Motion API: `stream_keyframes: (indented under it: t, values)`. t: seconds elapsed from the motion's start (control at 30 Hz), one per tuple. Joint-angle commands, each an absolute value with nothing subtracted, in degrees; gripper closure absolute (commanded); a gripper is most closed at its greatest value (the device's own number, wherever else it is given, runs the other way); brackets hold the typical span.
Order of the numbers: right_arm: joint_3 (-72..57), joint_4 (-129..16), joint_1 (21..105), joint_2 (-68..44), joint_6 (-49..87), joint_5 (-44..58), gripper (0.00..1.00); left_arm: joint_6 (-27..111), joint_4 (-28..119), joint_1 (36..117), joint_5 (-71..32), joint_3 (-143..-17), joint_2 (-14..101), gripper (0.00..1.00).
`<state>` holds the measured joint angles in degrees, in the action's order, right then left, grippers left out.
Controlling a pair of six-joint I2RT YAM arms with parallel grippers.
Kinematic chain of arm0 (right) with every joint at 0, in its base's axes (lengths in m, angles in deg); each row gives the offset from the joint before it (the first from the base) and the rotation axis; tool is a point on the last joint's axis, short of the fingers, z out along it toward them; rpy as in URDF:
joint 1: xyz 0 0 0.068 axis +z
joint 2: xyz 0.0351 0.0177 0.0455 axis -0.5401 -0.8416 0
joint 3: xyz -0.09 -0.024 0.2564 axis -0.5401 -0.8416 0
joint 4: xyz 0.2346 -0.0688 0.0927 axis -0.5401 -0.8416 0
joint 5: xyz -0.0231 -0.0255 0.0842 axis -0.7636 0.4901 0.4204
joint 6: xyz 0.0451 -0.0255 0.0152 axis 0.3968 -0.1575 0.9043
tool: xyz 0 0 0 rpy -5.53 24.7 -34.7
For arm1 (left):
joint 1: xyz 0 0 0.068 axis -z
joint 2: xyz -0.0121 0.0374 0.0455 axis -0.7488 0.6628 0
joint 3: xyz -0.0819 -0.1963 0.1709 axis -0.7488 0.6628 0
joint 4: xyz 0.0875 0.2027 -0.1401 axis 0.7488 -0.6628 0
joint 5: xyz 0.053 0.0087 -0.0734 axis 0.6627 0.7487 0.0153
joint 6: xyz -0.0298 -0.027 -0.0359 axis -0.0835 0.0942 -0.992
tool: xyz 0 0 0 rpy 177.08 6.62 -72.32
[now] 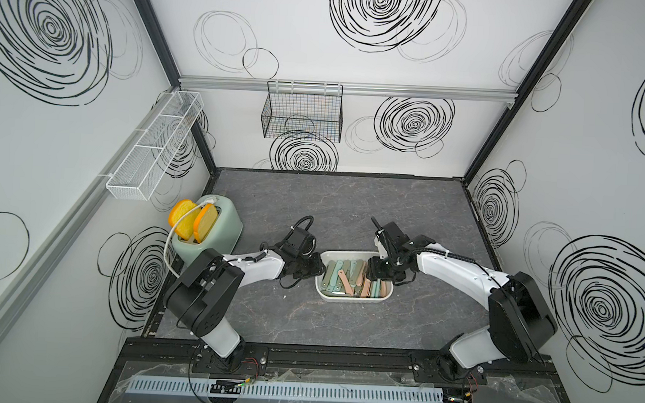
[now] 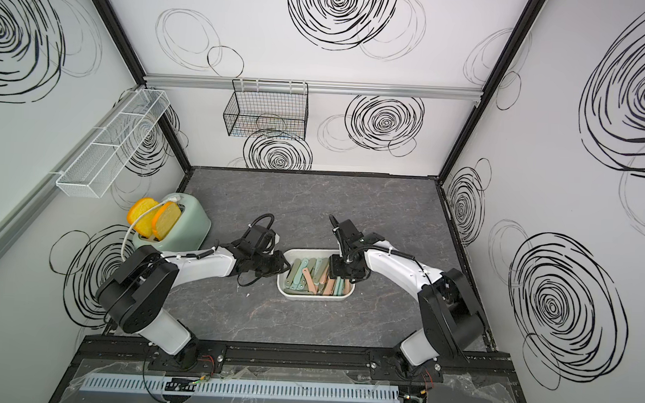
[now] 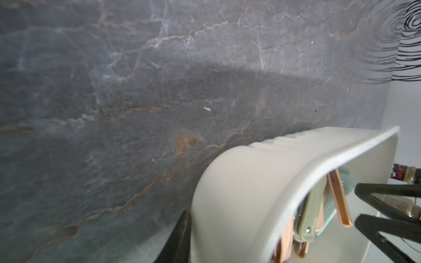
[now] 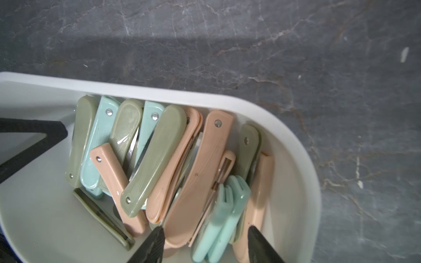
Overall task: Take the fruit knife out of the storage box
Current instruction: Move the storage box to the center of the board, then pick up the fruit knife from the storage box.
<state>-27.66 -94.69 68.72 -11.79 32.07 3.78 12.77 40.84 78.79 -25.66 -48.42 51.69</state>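
In both top views the storage box (image 1: 353,299) (image 2: 314,296) sits on the grey tabletop (image 1: 313,209) with the fruit knives (image 1: 347,277) piled inside. The left gripper (image 1: 319,267) straddles its end wall and the right gripper (image 1: 370,276) hangs over the pile.

Left wrist: one finger (image 3: 178,239) lies outside the wall. I cannot tell whether it is clamped.

Right wrist: the fingers (image 4: 150,246) stand spread, with knife handles between them.

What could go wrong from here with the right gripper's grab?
The right gripper has a pink knife and mint knives between its open jaws, so it may lift several. The pile overlaps, so neighbours could drag along and tug the storage box, whose wall the left gripper straddles.
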Motion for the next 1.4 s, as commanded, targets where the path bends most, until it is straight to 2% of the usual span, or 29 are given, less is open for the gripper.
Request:
stream_keyframes:
  t: [0.0,0.2,0.37,0.47,0.53,0.6,0.67,0.7,1.0,1.37]
  values:
    - [-24.66,-94.63,69.19,-14.24,31.24,3.75,0.39,2.71,48.91,78.54,-26.23,-45.20,50.54,0.69]
    - [-19.31,-96.27,69.25,-19.28,30.03,2.94,0.44,-4.63,56.46,79.90,-29.84,-44.78,53.77,0.69]
    - [-15.41,-97.00,69.25,-22.41,29.17,1.98,0.46,2.90,47.77,82.16,-29.04,-53.05,55.16,0.67]
    - [-13.03,-97.96,69.26,-24.43,28.66,0.88,0.47,6.14,43.27,82.93,-28.12,-56.17,54.23,0.61]
    - [-11.38,-99.48,69.21,-26.08,28.49,-0.42,0.52,7.11,41.67,83.18,-27.85,-57.13,53.15,0.49]
    - [-10.30,-100.60,69.21,-27.25,28.50,-1.36,0.54,8.16,39.86,83.29,-27.40,-58.07,51.89,0.33]
    - [-10.11,-100.57,69.17,-27.60,28.43,-1.72,0.55,9.78,37.26,83.47,-26.75,-59.57,50.59,0.08]
    - [-10.18,-100.36,69.23,-27.58,28.40,-1.87,0.55,10.64,36.00,83.45,-26.38,-60.27,50.06,0.00]
    - [-11.50,-99.35,69.08,-26.56,26.98,-4.19,0.60,20.85,24.22,81.44,-22.56,-65.35,44.61,0.02]
    - [-16.60,-97.97,68.90,-21.92,25.66,-3.83,0.60,21.96,24.99,79.69,-23.34,-61.10,41.32,0.02]
